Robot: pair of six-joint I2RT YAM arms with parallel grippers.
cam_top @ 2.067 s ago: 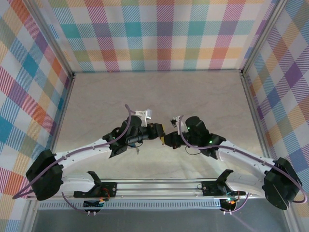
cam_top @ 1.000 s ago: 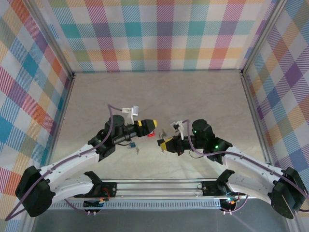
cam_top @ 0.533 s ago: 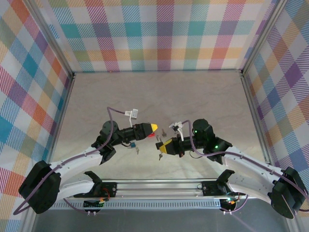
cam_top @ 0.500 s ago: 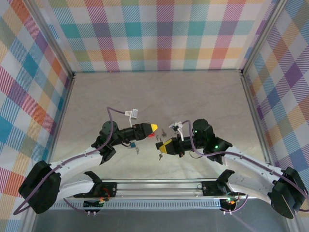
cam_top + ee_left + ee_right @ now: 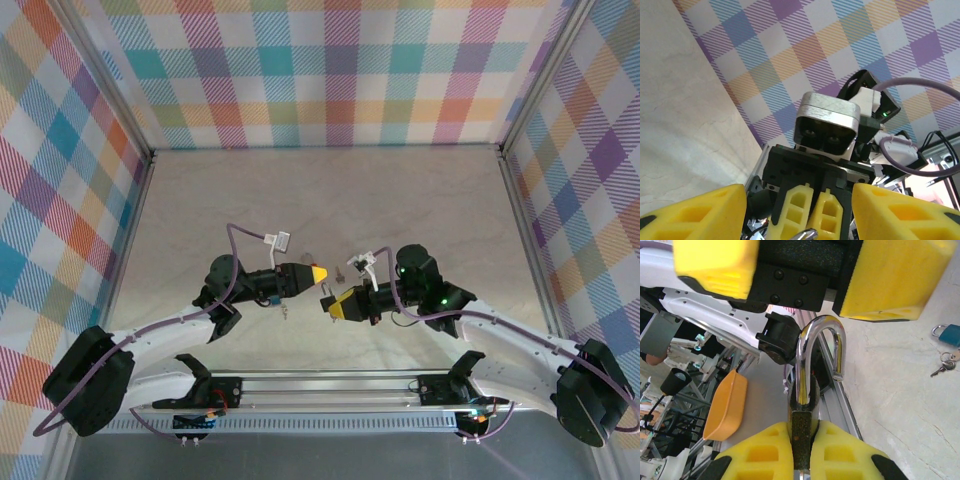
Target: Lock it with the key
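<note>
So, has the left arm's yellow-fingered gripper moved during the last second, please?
Yes: the left gripper has shifted slightly toward the near aluminium rail and the right gripper holding the silver-shackled padlock.

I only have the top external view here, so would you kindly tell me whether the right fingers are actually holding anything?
Observer: Yes. In the right wrist view the right fingers are shut on the body of a padlock.
Operator: Thank you. Is it locked?
Observer: No. Its shackle is open, and the free end hangs clear of the body.
Operator: And the left fingers?
Observer: The left fingers stand apart beyond the top of the shackle, and I can see nothing held in them.
</note>
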